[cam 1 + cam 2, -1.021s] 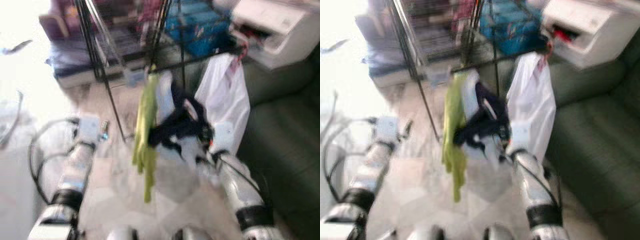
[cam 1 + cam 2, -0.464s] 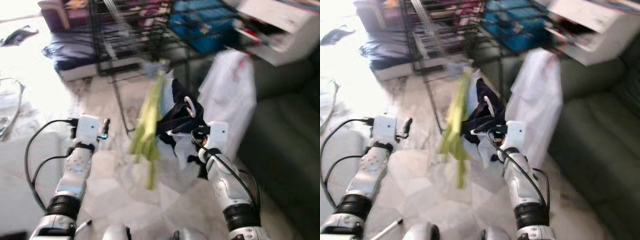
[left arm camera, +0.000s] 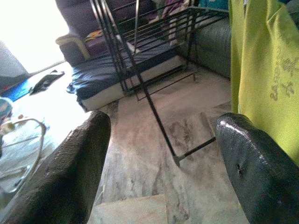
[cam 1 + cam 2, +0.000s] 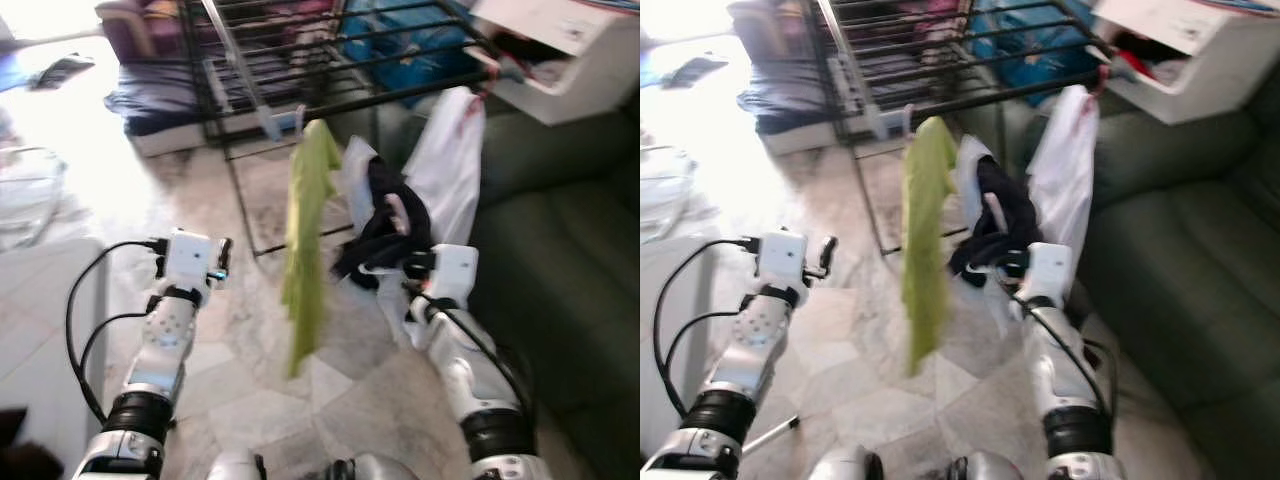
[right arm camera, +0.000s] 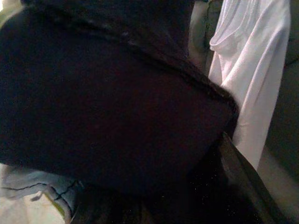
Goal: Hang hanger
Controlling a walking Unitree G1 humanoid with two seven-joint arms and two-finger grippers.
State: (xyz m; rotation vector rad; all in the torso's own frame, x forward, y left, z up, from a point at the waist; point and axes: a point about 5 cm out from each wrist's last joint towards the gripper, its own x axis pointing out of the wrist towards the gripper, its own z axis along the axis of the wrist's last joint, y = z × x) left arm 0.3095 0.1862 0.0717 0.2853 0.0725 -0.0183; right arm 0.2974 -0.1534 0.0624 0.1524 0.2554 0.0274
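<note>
Your right gripper [image 4: 400, 262] is raised in front of you, buried in a bundle of dark cloth [image 4: 385, 225]; its wrist view is smothered in that black fabric, so you cannot tell how far its jaws stand apart or exactly what they grip. A pale pink curved hook, seemingly the hanger [image 4: 396, 208], pokes up out of the bundle just below the rack's [image 4: 300, 60] near rail, not on it. The cloth looks soft and crumpled, with a bit of pale blue fabric under it.

Your left gripper [image 4: 222, 258] is held out low on the left with its jaws wide apart and nothing between them; the fingers [image 3: 70, 172] are broad, glossy black and rounded.

Just left of the bundle, a long lime-green shirt [image 4: 305, 240] hangs limp from the rail on a pale hanger hook. Just right of it hangs a white garment [image 4: 445, 175], thin and smooth. The rack is thin black metal bars with slanted legs running to the floor [image 4: 260, 390], which is pale marbled tile with open room between your arms. A dark green sofa [image 4: 570, 260] closes in the right side. Far left sits a dark blue mattress [image 4: 160, 100]; far right, a white box [image 4: 560, 50].
</note>
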